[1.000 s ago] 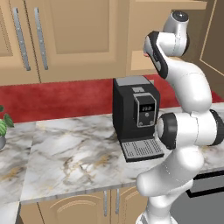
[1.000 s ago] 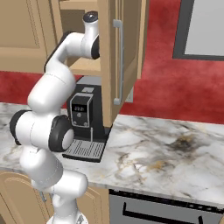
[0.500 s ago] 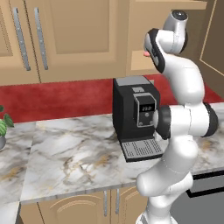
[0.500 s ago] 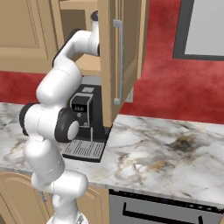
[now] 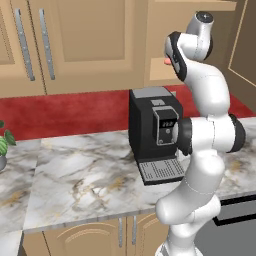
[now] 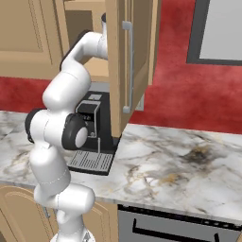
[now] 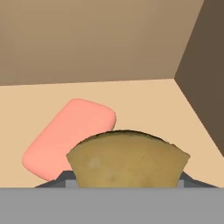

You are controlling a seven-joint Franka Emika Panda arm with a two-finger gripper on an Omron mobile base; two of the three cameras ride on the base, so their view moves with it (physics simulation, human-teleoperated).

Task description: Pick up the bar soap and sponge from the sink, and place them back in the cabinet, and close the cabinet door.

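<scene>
Sponge [image 7: 127,158], yellow-brown, sits clamped in the claw at the near edge of the hand view, its finger tips mostly hidden behind the block. Just beyond it and to the left, the salmon-pink bar soap [image 7: 70,138] lies flat on the tan shelf of the cabinet [image 7: 144,98], angled toward the back wall; whether sponge & soap touch can't be told. Cabinet's back and side walls meet in a corner at upper right.

From the right base view, the white arm [image 6: 64,108] reaches up into the open wall cabinet, wrist passing behind the cabinet door [image 6: 124,61], which stands swung out w/ its long silver bar handle [image 6: 128,66] facing the camera. Below, a black coffee machine [image 5: 155,132] stands on the marble counter [image 5: 80,180], against a red backsplash. Closed tan wall cabinets w/ silver handles hang at left; a green plant [image 5: 4,145] shows at the counter's far left edge.
</scene>
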